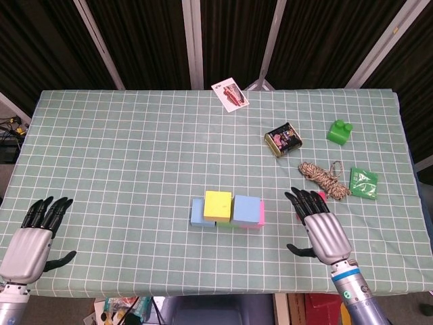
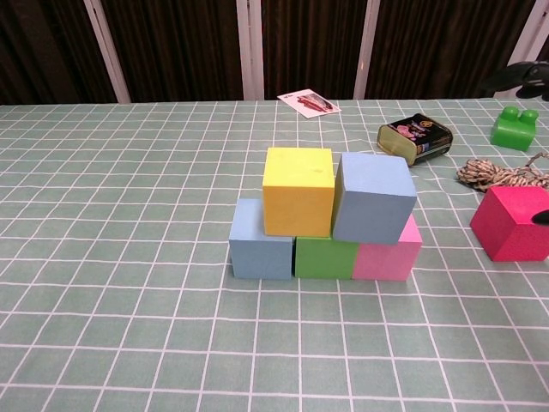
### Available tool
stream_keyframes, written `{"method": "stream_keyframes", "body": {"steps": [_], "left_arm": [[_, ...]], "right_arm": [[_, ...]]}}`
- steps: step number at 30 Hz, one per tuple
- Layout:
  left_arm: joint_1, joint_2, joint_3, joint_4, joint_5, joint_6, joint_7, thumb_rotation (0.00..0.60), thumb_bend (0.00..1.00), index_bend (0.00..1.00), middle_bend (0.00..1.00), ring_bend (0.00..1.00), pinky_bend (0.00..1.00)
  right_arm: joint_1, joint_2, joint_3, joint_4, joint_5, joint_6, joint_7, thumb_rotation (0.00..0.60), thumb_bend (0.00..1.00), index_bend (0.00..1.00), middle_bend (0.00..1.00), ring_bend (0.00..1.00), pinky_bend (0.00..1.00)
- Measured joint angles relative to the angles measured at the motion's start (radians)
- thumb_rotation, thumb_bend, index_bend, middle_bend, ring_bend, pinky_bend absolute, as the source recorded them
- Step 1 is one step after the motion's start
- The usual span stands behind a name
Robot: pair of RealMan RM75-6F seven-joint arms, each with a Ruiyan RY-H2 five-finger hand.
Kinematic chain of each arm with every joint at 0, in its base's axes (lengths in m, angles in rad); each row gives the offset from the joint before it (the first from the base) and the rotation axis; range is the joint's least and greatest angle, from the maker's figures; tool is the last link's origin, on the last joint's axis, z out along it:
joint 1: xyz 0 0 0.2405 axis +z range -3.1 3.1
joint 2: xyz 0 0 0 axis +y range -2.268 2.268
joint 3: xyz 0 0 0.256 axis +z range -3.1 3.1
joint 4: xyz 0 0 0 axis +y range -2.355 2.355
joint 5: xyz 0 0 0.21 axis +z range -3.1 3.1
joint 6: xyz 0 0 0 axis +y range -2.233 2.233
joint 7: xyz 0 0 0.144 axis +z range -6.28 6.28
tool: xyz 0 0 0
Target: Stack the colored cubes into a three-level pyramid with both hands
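In the head view the right hand (image 1: pixel 323 230) hides most of the red cube (image 2: pixel 513 223). The chest view's right edge crops that cube and the rope (image 2: pixel 502 175).

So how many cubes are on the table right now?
6. Bottom row: light blue cube, green cube, pink cube. On them: yellow cube and blue cube. The magenta cube sits apart at right.

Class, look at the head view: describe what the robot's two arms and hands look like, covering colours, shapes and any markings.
Both the left hand and the right hand have a silver metallic back and black fingers. The right forearm is a blue-grey tube, with a pale wrist ring carrying a small green mark. No cables show.
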Motion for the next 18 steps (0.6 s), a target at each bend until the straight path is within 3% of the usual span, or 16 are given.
{"method": "stream_keyframes", "body": {"steps": [6, 10, 12, 18], "left_arm": [[0.015, -0.002, -0.014, -0.004, 0.009, 0.002, -0.008, 0.6, 0.06, 0.0, 0.06, 0.0, 0.0], [0.021, 0.006, -0.031, -0.016, 0.012, 0.009, -0.029, 0.6, 0.06, 0.0, 0.06, 0.0, 0.0], [0.024, 0.011, -0.04, -0.022, 0.015, 0.01, -0.04, 0.6, 0.06, 0.0, 0.06, 0.0, 0.0], [0.028, 0.031, -0.059, -0.042, 0.015, 0.005, -0.059, 0.6, 0.07, 0.0, 0.06, 0.0, 0.0]], "right_arm": [[-0.004, -0.001, -0.019, -0.018, -0.017, -0.005, -0.013, 0.6, 0.17, 0.0, 0.02, 0.0, 0.0], [-0.015, -0.007, -0.041, -0.04, -0.059, 0.001, -0.031, 0.6, 0.17, 0.0, 0.21, 0.08, 0.0], [-0.023, -0.014, -0.058, -0.048, -0.088, 0.006, -0.052, 0.6, 0.17, 0.0, 0.25, 0.12, 0.01], [-0.036, -0.015, -0.104, -0.08, -0.089, -0.015, -0.1, 0.6, 0.17, 0.08, 0.26, 0.14, 0.01]]}}
